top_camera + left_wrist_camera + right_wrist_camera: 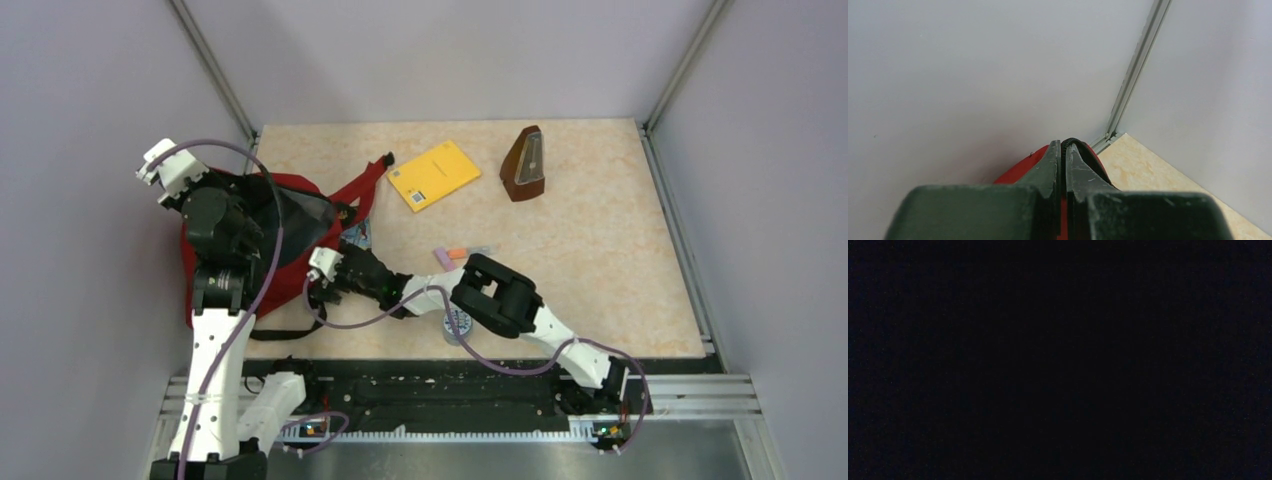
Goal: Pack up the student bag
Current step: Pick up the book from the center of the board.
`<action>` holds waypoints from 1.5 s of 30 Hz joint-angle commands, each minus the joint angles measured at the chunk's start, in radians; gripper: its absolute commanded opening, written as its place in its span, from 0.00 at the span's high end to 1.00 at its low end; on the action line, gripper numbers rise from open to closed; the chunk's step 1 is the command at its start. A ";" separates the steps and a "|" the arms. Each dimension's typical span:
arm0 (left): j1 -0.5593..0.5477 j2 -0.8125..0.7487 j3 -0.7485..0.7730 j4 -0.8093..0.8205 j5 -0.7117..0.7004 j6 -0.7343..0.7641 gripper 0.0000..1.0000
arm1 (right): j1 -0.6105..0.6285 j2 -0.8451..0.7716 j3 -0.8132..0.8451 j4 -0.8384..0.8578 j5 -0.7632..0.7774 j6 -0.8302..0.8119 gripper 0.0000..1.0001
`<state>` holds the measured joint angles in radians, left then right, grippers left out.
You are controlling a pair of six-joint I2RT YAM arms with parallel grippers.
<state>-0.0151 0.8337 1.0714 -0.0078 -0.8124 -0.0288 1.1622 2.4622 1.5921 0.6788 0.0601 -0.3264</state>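
From above, the student bag (290, 270) lies at the table's (600, 250) left edge with its mouth facing right. The right gripper (322, 283) reaches leftward to the bag's near right edge, jaws hidden. Left wrist: the left gripper (1064, 150) is clamped on the bag's zipper edge (1076, 142). Right wrist: black, so its grip cannot be told.

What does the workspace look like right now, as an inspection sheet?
Surface: beige table, bare on its right side.
Job's things: red bag at the left edge, partly under the left arm.
Clutter: yellow booklet, brown metronome and pens lie loose, right of the bag.
Grippers: left gripper shut on the bag's black zipper edge; right gripper at the bag, fingers hidden, its wrist view all black.
Cables: purple cables loop along both arms; no snag seen.
Surroundings: grey walls on three sides.
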 commanded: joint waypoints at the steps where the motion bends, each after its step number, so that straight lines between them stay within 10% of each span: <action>1: 0.007 -0.037 0.012 0.113 0.040 -0.033 1.00 | 0.014 0.076 0.136 -0.117 -0.055 -0.057 0.01; 6: 0.006 -0.038 0.011 0.104 0.053 -0.045 1.00 | 0.014 0.097 0.181 -0.169 0.099 0.011 0.09; 20: 0.041 -0.031 0.004 0.080 0.116 -0.094 1.00 | 0.013 -0.112 -0.193 0.012 0.373 0.207 1.00; 40: 0.038 0.027 -0.054 -0.060 0.358 -0.222 0.99 | 0.013 -0.674 -0.569 0.092 0.325 0.331 1.00; 45: 0.037 0.035 -0.054 -0.083 0.426 -0.210 0.65 | 0.011 -0.827 -0.598 0.077 0.362 0.269 1.00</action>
<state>0.0208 0.8650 1.0168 -0.1204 -0.4557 -0.2371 1.1797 1.8004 0.9882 0.6735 0.3569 -0.0189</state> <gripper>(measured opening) 0.250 0.102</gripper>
